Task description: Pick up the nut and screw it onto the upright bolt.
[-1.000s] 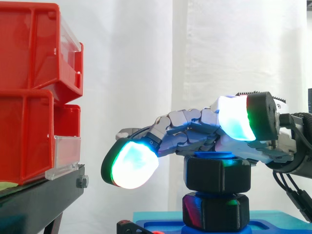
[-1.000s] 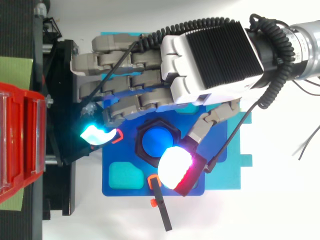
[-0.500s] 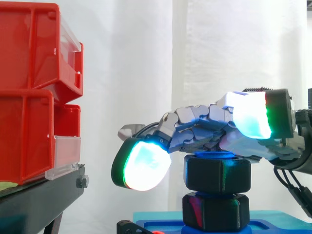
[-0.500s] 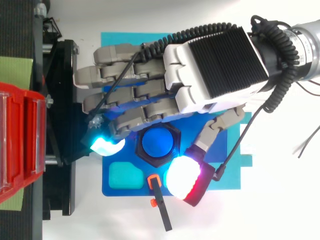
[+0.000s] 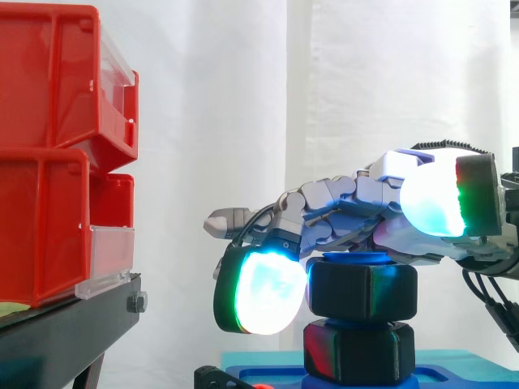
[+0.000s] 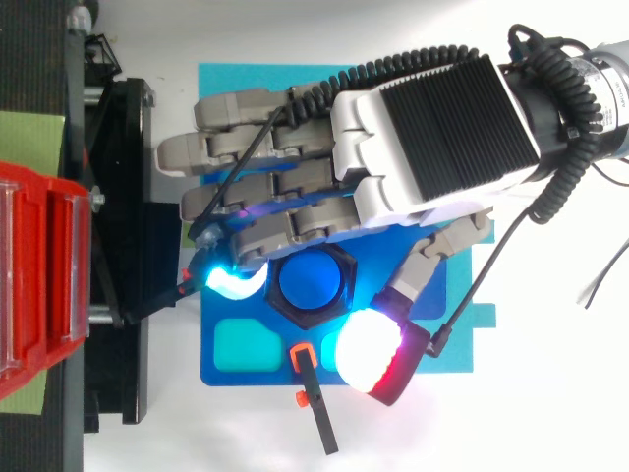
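The black hex nut (image 5: 361, 290) sits on the upright blue bolt (image 6: 311, 282), above a second black hex piece (image 5: 357, 350) at the bolt's foot. My hand (image 6: 432, 138) hovers flat just over the bolt's top, open, fingers stretched to the left. One glowing fingertip (image 5: 263, 292) hangs down close beside the nut's left face. The thumb pad (image 6: 371, 349) stands off to the nut's near side, higher than the nut in the side view. Nothing is held.
The bolt stands on a dark blue plate (image 6: 236, 369) over a teal sheet (image 6: 226, 79). Red bins (image 5: 57, 162) on a black stand (image 5: 65, 332) rise close to the left. A black tool with an orange clip (image 6: 316, 413) lies at the plate's near edge.
My hand has slid back toward the arm's side, bringing the drooping fingertip closer to the nut's left face. The thumb pad has moved away from the nut. The nut has not visibly turned.
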Action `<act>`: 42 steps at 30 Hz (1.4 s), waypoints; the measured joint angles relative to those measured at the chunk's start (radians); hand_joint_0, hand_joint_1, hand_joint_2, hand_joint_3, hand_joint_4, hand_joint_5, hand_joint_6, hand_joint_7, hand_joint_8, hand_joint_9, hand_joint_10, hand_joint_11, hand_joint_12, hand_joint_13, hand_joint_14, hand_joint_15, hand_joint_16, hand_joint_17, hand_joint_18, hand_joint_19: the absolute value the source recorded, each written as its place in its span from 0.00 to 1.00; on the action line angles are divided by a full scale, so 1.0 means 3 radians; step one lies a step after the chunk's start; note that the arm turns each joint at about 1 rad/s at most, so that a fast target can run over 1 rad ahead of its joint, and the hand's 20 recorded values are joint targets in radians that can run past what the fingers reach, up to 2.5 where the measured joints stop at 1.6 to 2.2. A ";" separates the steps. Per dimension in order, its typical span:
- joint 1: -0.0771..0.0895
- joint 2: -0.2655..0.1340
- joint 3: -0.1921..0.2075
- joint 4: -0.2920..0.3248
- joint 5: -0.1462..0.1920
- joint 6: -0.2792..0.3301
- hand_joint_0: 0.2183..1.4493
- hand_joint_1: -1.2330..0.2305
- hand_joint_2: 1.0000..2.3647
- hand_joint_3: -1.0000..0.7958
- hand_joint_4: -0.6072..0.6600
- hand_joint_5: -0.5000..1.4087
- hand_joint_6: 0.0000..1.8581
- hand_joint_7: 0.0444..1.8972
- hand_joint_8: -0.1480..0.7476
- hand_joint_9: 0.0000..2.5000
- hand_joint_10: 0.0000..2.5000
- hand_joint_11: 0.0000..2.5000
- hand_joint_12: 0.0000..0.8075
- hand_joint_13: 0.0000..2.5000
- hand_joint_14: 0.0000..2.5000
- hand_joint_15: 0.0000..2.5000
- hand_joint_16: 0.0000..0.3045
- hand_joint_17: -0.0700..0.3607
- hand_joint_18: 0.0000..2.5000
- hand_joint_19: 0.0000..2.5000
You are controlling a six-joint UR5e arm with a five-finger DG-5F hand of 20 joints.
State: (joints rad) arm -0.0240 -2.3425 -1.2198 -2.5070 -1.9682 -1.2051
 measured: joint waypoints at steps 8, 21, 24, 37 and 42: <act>-0.0016 0.0001 0.0000 -0.0013 -0.0003 0.0006 0.17 0.78 0.00 0.28 0.65 0.22 0.27 0.60 0.48 0.26 0.00 0.00 0.35 0.05 0.00 0.00 0.11 0.33 0.00 0.00; -0.0100 0.0000 -0.0001 0.0000 -0.0008 0.0048 0.17 0.78 0.00 0.28 0.62 0.25 0.27 0.70 0.48 0.30 0.00 0.00 0.34 0.08 0.00 0.00 0.10 0.32 0.00 0.00; -0.0127 0.0001 0.0000 0.0001 -0.0011 0.0063 0.18 0.78 0.00 0.28 0.62 0.26 0.27 0.72 0.48 0.32 0.00 0.00 0.33 0.09 0.00 0.00 0.10 0.32 0.00 0.00; -0.0222 0.0000 -0.0002 -0.0013 -0.0159 0.0075 0.19 0.77 0.00 0.28 0.59 0.29 0.27 0.72 0.40 0.42 0.00 0.00 0.29 0.15 0.00 0.00 0.08 0.29 0.02 0.00; -0.0231 0.0000 -0.0003 -0.0014 -0.0169 0.0075 0.19 0.76 0.00 0.28 0.57 0.29 0.27 0.72 0.38 0.45 0.00 0.00 0.27 0.17 0.00 0.00 0.07 0.28 0.04 0.00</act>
State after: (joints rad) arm -0.0932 -2.3425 -1.2206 -2.5111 -2.0190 -1.1827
